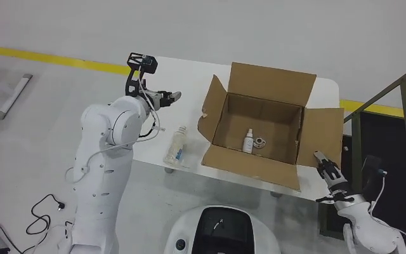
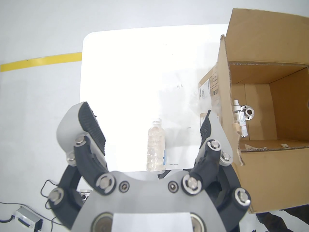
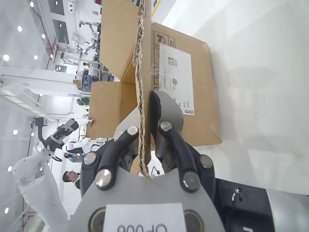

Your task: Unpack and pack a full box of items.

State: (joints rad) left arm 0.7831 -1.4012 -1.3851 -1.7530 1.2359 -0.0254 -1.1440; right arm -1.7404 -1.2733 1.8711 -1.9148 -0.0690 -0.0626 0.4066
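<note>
We find the cardboard box (image 1: pixel 250 166) standing open on the right half of the desk (image 1: pixel 190 89), all four flaps folded outward. Inside, on the box floor, a small white spray bottle (image 1: pixel 248 140) lies just beside a round metal fitting (image 1: pixel 260 144); whether the two touch cannot be told. A clear plastic bottle (image 1: pixel 177 145) lies on its side outside the box, at the desk's near edge and just to the left of the box, cap pointing away from that edge. The right gripper (image 1: pixel 320 159) sits at the desk's near right corner, its fingers drawn narrow and clamped on the box's right flap (image 1: pixel 323 130); the right wrist view shows the flap's torn corrugated edge running between the two fingers. The left gripper (image 1: pixel 171 97) hangs above the desk near its left edge, well apart from the box, fingers (image 2: pixel 90 121) spread wide and holding nothing.
</note>
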